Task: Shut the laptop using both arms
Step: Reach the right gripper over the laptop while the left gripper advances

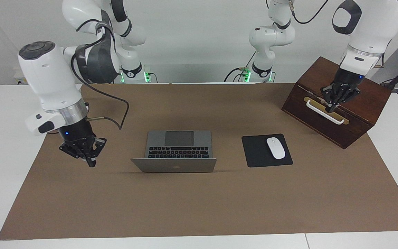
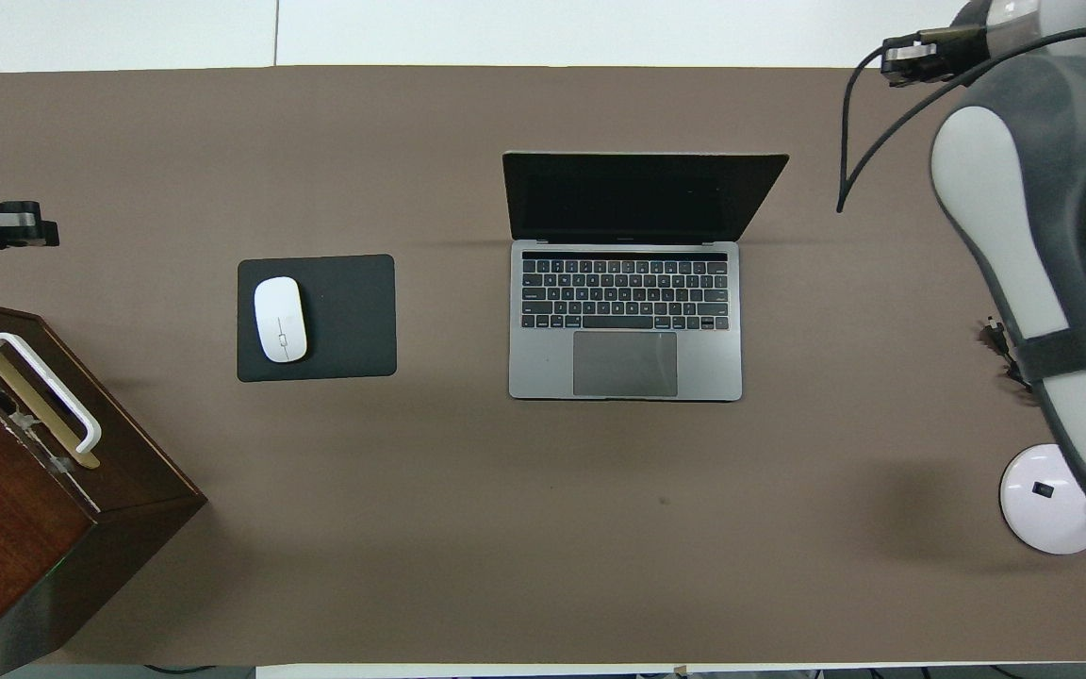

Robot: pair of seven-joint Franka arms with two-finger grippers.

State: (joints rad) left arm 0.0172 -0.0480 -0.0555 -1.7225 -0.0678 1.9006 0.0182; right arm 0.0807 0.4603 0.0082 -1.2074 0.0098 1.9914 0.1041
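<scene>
The silver-grey laptop [image 1: 179, 143] stands open in the middle of the brown mat. Its lid [image 1: 174, 166] is raised with the dark logo showing, and the dark screen [image 2: 642, 198] faces the robots above the black keyboard and grey trackpad [image 2: 625, 363]. My right gripper [image 1: 90, 162] hangs high over the mat beside the laptop, toward the right arm's end, apart from it, fingers drawn to one tip. My left gripper [image 1: 331, 108] is high over the mat by the wooden box, fingers together. In the overhead view both grippers are in sight.
A black mouse pad [image 1: 259, 154] with a white mouse [image 1: 275, 148] lies beside the laptop toward the left arm's end. A dark wooden box [image 1: 368, 103] with a white handle [image 1: 324, 111] stands at that end. The brown mat [image 1: 199, 200] covers the table.
</scene>
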